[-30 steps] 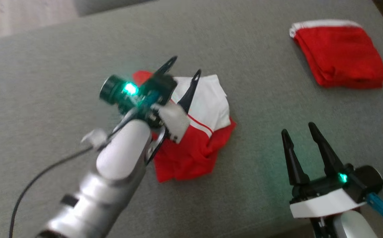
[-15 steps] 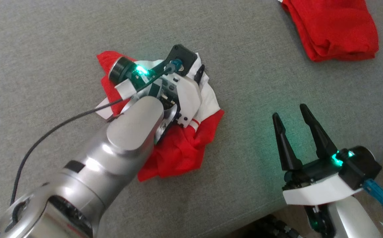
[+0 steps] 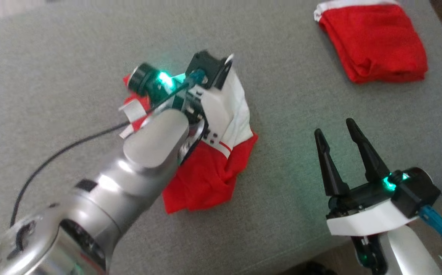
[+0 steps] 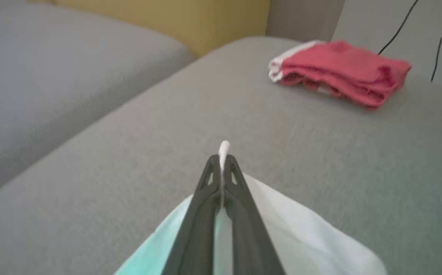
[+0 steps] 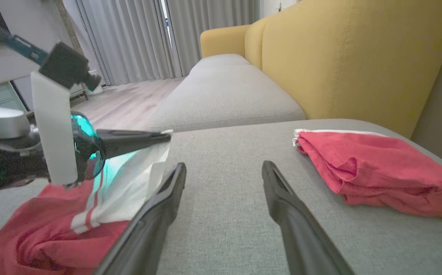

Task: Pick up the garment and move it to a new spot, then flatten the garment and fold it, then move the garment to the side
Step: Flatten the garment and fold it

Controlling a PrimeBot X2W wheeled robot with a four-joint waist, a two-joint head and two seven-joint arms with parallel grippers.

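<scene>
Garment (image 4: 301, 236) edge sits pinched between left gripper (image 4: 223, 160) fingers (image 4: 204, 198).

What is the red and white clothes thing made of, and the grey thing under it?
The crumpled red and white garment looks like soft, matte knit cloth, perhaps cotton: it bunches in loose folds. The grey sofa cushion under it looks like woven upholstery fabric, showing a fine speckled weave.

Folded red cloth (image 3: 373, 42), grey couch (image 3: 72, 76)
</scene>
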